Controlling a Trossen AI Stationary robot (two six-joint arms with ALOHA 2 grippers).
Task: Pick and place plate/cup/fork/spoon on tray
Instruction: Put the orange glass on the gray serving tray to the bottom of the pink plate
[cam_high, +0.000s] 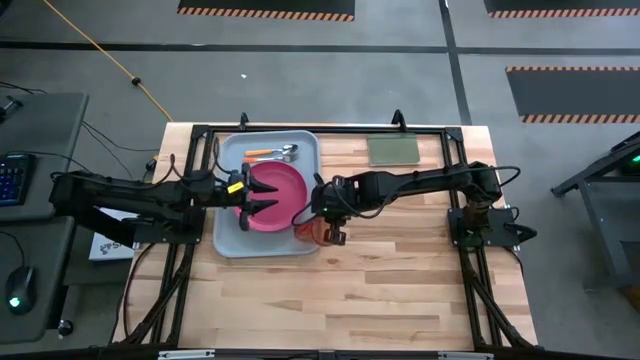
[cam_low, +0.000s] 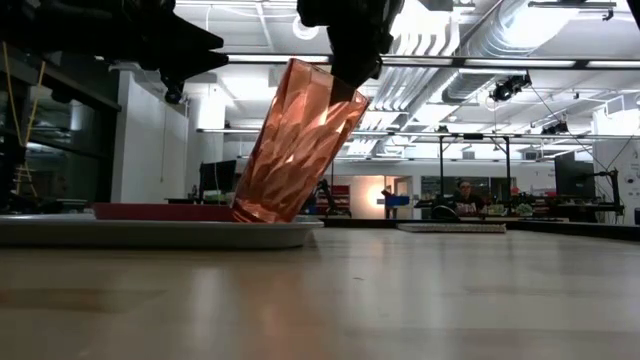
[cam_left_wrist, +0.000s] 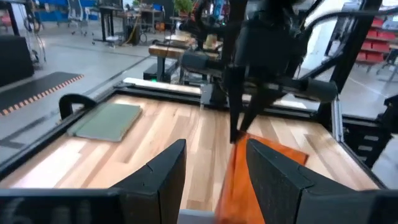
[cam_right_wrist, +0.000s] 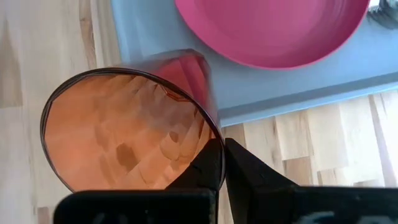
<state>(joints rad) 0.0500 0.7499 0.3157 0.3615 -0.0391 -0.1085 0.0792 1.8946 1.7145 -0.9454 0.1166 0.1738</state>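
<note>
The light blue-grey tray (cam_high: 232, 238) lies at the table's left. On it lie the magenta-pink plate (cam_high: 280, 190) and, along its far edge, the red-handled fork and the tan-handled spoon (cam_high: 272, 153). My right gripper (cam_high: 322, 212) is shut on the translucent red-orange cup (cam_high: 318, 233) at the tray's near right corner. The cup is tilted in the low view (cam_low: 295, 145), its top leaning toward the table's right. My left gripper (cam_high: 262, 196) is open and hovers over the plate, touching nothing. My right gripper pinches the cup's rim (cam_right_wrist: 211, 138) on one side, one finger inside the cup and one outside. The fingers (cam_low: 345, 55) come from above, slanting in from the table's right. The cup hangs tilted below them, its base (cam_low: 258, 212) down at the tray beside the plate.
A flat green rectangle (cam_high: 393, 150) lies at the far right of the table. Bare wood lies to the right of the tray and toward the near edge. A black frame runs around the table top. The room beyond shows benches and a seated person far off.
</note>
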